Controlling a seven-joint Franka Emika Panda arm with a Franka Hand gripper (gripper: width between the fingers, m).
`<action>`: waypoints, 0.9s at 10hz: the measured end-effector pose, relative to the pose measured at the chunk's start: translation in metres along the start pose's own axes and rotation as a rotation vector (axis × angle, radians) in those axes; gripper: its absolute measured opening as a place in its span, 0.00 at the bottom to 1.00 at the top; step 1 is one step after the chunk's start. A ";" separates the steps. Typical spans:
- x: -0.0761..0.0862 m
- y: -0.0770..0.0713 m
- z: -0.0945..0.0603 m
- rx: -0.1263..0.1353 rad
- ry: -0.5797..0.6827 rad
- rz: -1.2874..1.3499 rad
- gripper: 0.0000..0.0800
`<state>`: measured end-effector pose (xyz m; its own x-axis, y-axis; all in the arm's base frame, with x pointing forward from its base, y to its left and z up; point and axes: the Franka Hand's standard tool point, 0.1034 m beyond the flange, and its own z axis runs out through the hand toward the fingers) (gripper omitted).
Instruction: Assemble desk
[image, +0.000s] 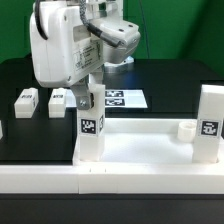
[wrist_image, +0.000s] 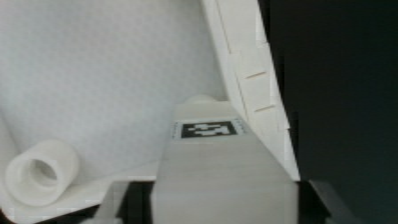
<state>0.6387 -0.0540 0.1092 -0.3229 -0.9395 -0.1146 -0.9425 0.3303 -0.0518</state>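
The desk's white tray-like tabletop (image: 140, 143) lies flat at the front of the black table. My gripper (image: 86, 100) reaches down over its corner at the exterior view's left. It is shut on a white block leg (image: 90, 128), which stands upright with its square marker facing the camera. In the wrist view the leg (wrist_image: 222, 160) fills the space between the two dark fingers (wrist_image: 128, 203), above the tabletop's textured inside (wrist_image: 107, 90) and beside its raised rim (wrist_image: 240, 60). A round socket (wrist_image: 39, 172) shows close by. A second leg (image: 210, 122) stands upright at the corner on the exterior view's right.
Two loose legs (image: 25, 100) (image: 57, 100) lie on the table at the exterior view's left. The marker board (image: 125, 98) lies behind the tabletop. A long white rail (image: 110, 182) runs along the front edge. A small socket (image: 186, 128) sits near the upright leg on the exterior view's right.
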 end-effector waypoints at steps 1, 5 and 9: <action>0.000 0.000 0.000 -0.001 0.000 -0.002 0.36; -0.008 -0.002 -0.010 0.013 -0.010 -0.017 0.79; -0.035 0.003 -0.050 0.050 -0.049 -0.066 0.81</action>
<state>0.6425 -0.0249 0.1628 -0.2545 -0.9541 -0.1579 -0.9556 0.2732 -0.1105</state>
